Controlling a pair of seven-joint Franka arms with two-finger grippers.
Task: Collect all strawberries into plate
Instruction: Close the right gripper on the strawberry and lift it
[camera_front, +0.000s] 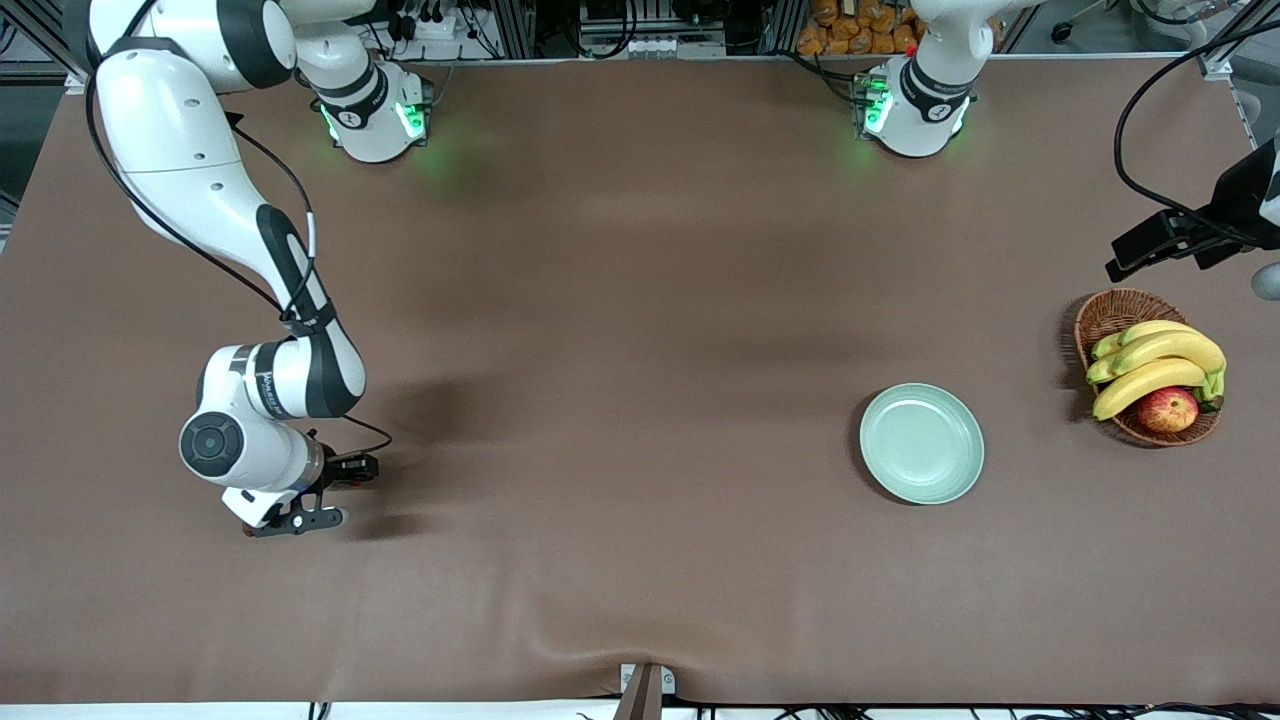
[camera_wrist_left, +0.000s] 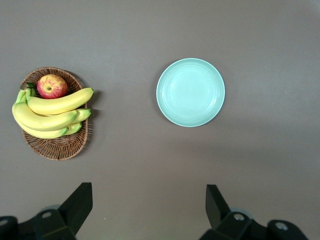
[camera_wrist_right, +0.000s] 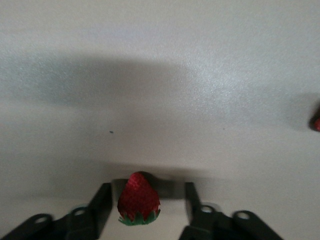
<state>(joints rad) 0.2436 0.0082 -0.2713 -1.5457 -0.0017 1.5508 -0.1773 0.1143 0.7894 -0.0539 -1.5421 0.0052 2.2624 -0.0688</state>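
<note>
A red strawberry (camera_wrist_right: 139, 197) with a green cap lies on the brown table between the fingers of my right gripper (camera_wrist_right: 147, 189). The fingers stand open on either side of it, one close against it and the other a small gap away. In the front view this gripper (camera_front: 292, 522) is low at the table near the right arm's end. A second strawberry (camera_wrist_right: 316, 122) shows at the edge of the right wrist view. The pale mint-green plate (camera_front: 922, 443) lies toward the left arm's end with nothing on it. My left gripper (camera_wrist_left: 150, 206) waits open, high over the table, with the plate (camera_wrist_left: 190, 92) in its view.
A brown wicker basket (camera_front: 1120, 310) with bananas (camera_front: 1160, 365) and a red-yellow apple (camera_front: 1167, 409) stands beside the plate at the left arm's end. The same basket (camera_wrist_left: 57, 147) shows in the left wrist view. Brown cloth covers the whole table.
</note>
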